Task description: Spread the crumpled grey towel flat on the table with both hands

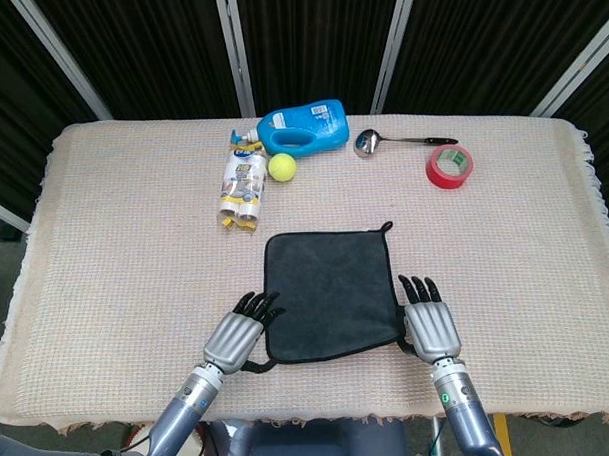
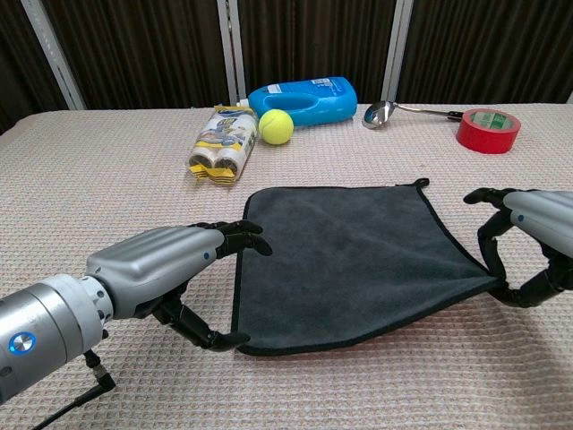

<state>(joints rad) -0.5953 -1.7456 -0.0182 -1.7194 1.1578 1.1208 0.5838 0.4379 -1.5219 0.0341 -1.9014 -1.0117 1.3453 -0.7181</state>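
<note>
The dark grey towel [image 1: 332, 292] [image 2: 354, 260] lies mostly spread near the table's front edge, its near right corner still held up, with a small loop at its far right corner. My left hand [image 1: 233, 338] [image 2: 157, 269] sits at the near left corner; its fingers [image 2: 242, 237] reach onto the towel's left edge and its thumb tip touches the corner, with a wide gap between them. My right hand [image 1: 428, 324] [image 2: 528, 233] is at the near right corner, where a curved finger and the thumb meet on the corner and pinch it.
At the back stand a blue detergent bottle [image 1: 303, 128], a tennis ball [image 1: 281, 167], a white packet of tubes [image 1: 243, 188], a metal ladle [image 1: 382, 141] and a red tape roll [image 1: 449, 166]. The table's front edge [image 1: 321, 413] runs just behind my wrists.
</note>
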